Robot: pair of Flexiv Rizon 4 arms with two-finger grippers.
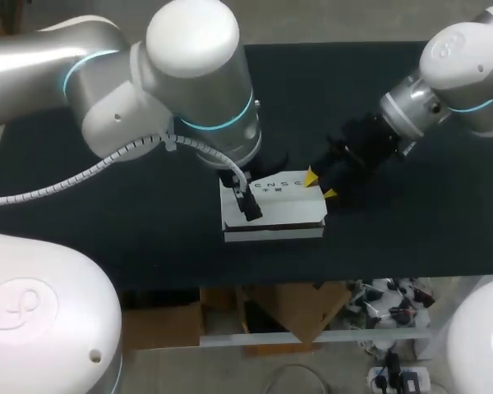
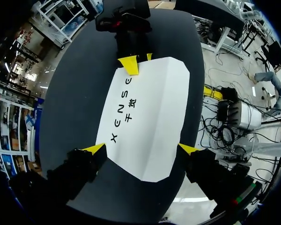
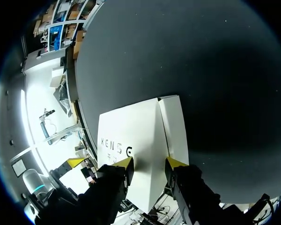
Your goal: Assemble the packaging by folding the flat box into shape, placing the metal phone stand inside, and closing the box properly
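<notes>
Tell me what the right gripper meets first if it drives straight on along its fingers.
The white box. The right gripper points its open fingers at the box's top face, with the tips right at its near end. Whether they already touch it I cannot tell.

Lettered white box [image 2: 147, 124] (left gripper [image 2: 141, 149] astride)

Black print on top of white box [image 1: 283, 209]: one row of spaced capital letters, two smaller characters centred beneath. Visible in all three views, clearest from left wrist. Embossed swirl emblem on white robot base [image 1: 25, 308].
</notes>
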